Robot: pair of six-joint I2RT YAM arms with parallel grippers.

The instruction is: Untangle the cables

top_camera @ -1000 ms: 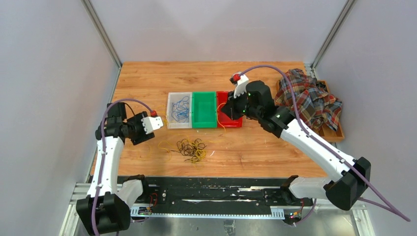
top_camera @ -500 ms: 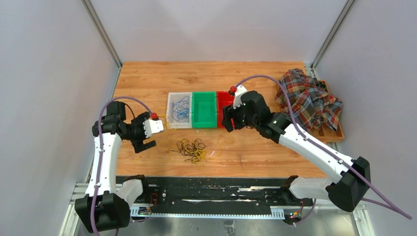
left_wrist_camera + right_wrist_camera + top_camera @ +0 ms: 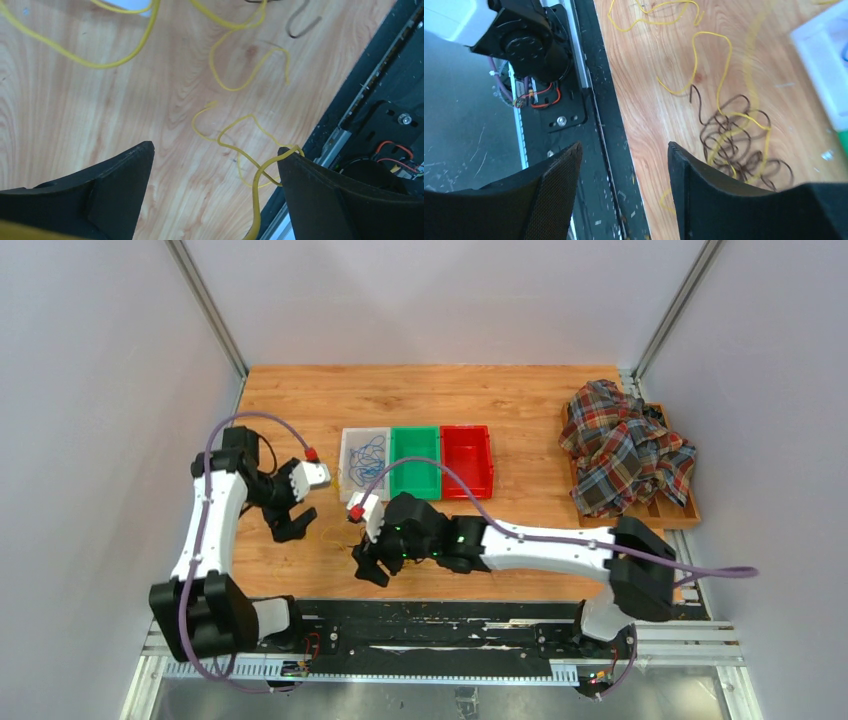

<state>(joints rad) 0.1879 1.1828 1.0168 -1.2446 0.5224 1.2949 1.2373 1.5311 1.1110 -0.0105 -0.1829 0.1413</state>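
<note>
right hand [image 3: 623, 150] spread near cables [image 3: 730, 134]

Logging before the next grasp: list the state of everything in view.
Left gripper: open, yellow cable touching one finger.
Right gripper: open, empty.
Brown and yellow cables: tangled together.
Blue cables: coiled in clear bin.
Green bin: looks empty.
Red bin: looks empty.
Plaid cloth: crumpled.

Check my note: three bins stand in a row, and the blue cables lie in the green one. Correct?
No. The blue cables lie in the clear bin at the row's left end, not the green bin beside it, as the top external view shows. The three-bin row is right.
</note>
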